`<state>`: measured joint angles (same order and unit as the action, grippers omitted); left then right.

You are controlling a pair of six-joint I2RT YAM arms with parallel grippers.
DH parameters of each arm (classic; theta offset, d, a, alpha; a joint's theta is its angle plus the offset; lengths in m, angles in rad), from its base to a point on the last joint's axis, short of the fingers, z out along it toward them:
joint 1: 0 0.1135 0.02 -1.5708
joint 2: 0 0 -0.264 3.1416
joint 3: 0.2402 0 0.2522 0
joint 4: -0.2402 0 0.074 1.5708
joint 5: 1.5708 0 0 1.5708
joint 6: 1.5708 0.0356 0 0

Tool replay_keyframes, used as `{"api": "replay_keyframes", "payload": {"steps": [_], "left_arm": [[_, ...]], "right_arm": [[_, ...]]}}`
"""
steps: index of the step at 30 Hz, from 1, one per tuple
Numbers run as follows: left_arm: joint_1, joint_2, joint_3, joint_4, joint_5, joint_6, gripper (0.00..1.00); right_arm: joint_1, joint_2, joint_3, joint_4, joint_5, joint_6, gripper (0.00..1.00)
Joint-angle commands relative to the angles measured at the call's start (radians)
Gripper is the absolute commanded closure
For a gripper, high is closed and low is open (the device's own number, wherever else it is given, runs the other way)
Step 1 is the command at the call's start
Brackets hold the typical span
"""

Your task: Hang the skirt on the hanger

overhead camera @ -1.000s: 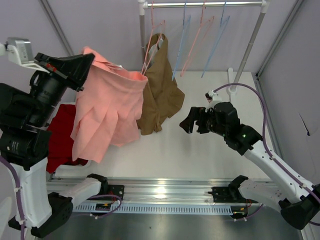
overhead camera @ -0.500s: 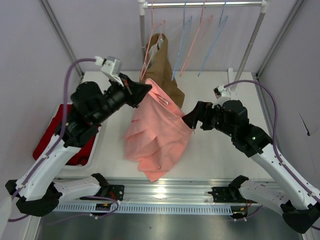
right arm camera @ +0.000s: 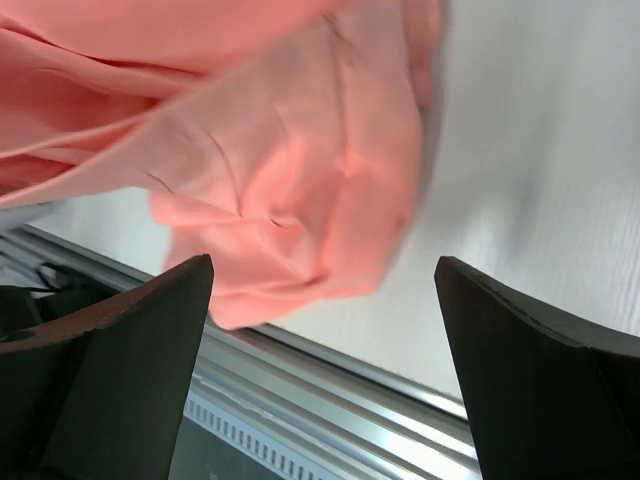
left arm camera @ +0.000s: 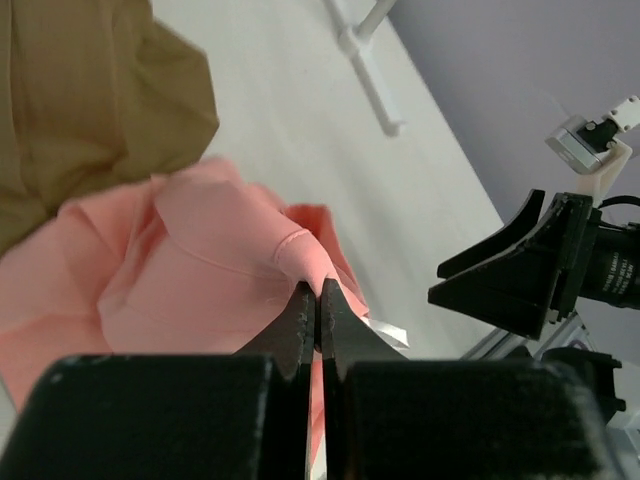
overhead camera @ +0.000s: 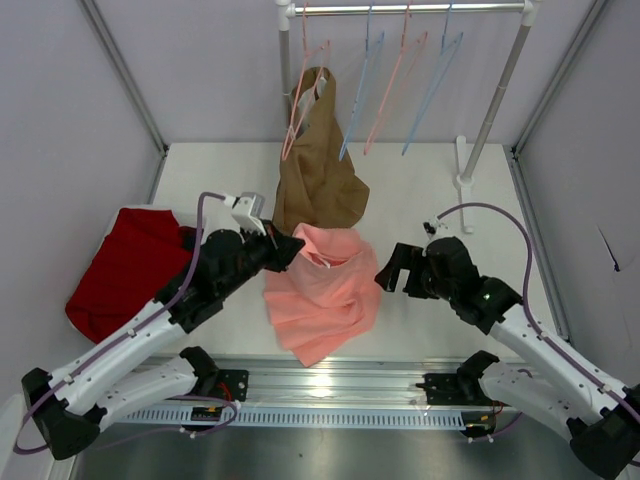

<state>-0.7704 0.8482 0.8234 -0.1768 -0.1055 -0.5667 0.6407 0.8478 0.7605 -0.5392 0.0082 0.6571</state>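
The skirt (overhead camera: 320, 290), centre frame, hangs from the left gripper (overhead camera: 296, 248) clamped on its edge, the right gripper (overhead camera: 384, 270) gaping beside it, apparently to share the hold.

Left arm (overhead camera: 120, 345): stretched long and low from its base at the near left, reaching up and right toward the centre.
Left wrist (overhead camera: 232, 262): level, nose pointing right, its camera riding on top.
Left gripper (overhead camera: 297, 246): jaws pressed tight together, with a fold of the skirt (overhead camera: 325, 295) pinched between the tips.
Right arm (overhead camera: 540, 335): rising from the near right base, forearm slanting up and left.
Right wrist (overhead camera: 455, 270): turned to face left, toward the other gripper.
Right gripper (overhead camera: 383, 272): jaws spread wide, nothing held, mouth facing the cloth's right edge; the two grippers are near each other but apart.
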Motion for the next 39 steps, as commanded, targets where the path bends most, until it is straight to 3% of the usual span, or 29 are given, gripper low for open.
{"api": "replay_keyframes", "payload": {"steps": [1,8,19,32,39], "left_arm": [[-0.006,-0.083,-0.117,0.074,-0.023,-0.126,1.00],[-0.007,-0.227,-0.372,-0.046,0.007,-0.292,1.00],[-0.027,-0.264,-0.429,-0.269,-0.014,-0.352,1.00],[-0.027,-0.222,-0.475,-0.245,-0.011,-0.374,1.00],[-0.027,-0.192,-0.431,-0.236,-0.026,-0.364,1.00]], "right_arm": [[-0.010,0.007,-0.072,0.106,0.029,0.048,0.00],[-0.015,0.117,-0.072,0.206,0.029,0.023,0.01],[-0.022,0.404,0.085,0.311,0.041,-0.027,0.01],[-0.030,0.390,0.091,0.266,0.070,-0.037,0.01],[-0.004,0.337,-0.050,0.291,0.055,0.004,0.05]]}}
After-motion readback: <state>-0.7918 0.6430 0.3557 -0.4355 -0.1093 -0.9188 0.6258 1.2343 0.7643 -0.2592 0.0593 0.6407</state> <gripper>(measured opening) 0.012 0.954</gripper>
